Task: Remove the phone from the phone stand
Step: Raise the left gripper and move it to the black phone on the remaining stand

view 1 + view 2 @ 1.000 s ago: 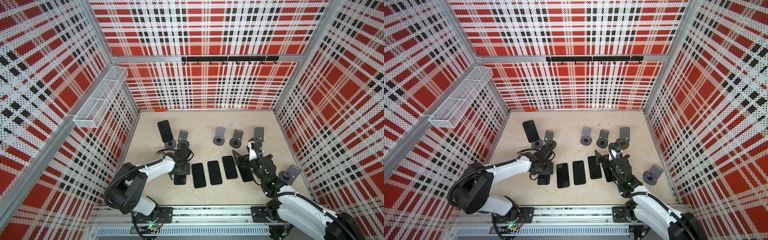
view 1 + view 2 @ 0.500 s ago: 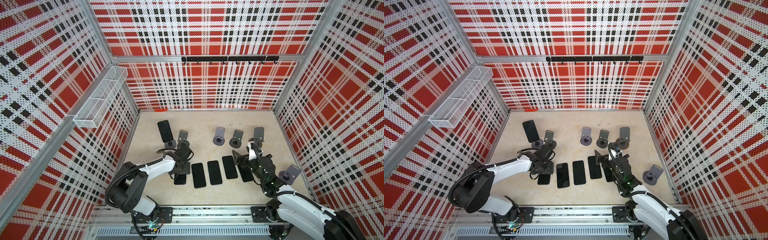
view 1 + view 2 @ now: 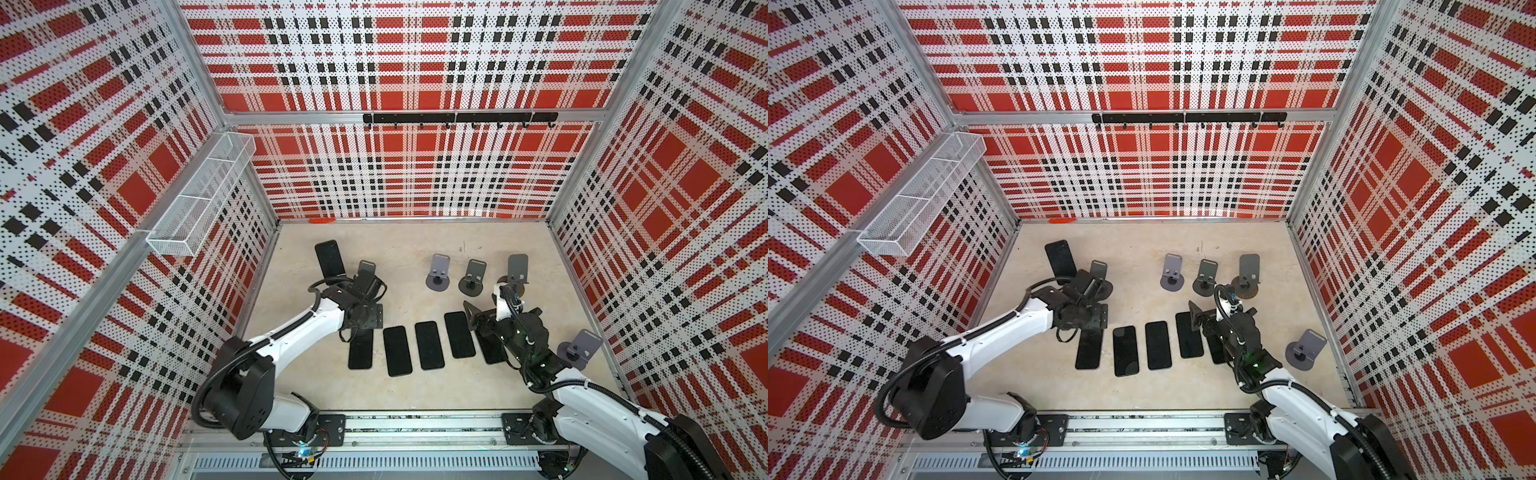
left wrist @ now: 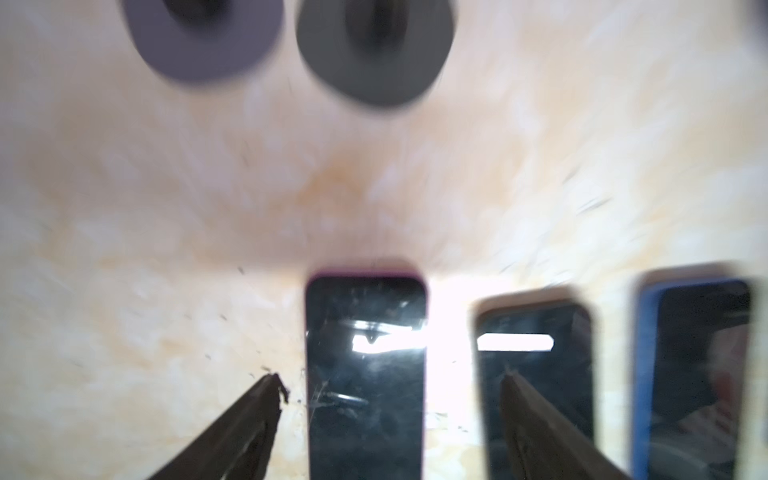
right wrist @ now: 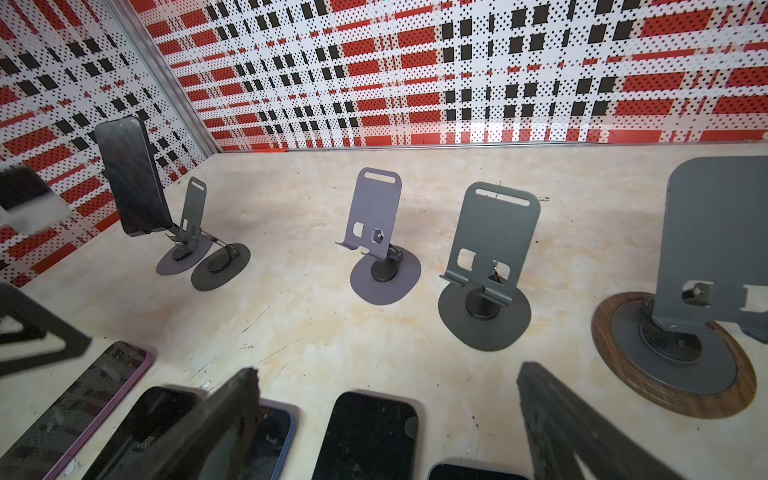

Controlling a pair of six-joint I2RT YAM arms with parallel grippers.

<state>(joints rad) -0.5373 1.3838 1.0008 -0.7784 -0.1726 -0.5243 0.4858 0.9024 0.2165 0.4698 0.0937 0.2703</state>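
The left gripper (image 4: 390,386) hovers, jaws spread astride a flat phone (image 4: 365,415). The right gripper (image 5: 388,372) gapes wide, empty. A propped phone (image 3: 330,257) sits on its stand (image 5: 183,253) at ten o'clock. Looks between picks; next, reach there and pinch its edges.

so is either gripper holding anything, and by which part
Nothing is held: the left gripper is open astride the pink-edged phone lying flat; the right gripper is open and empty.
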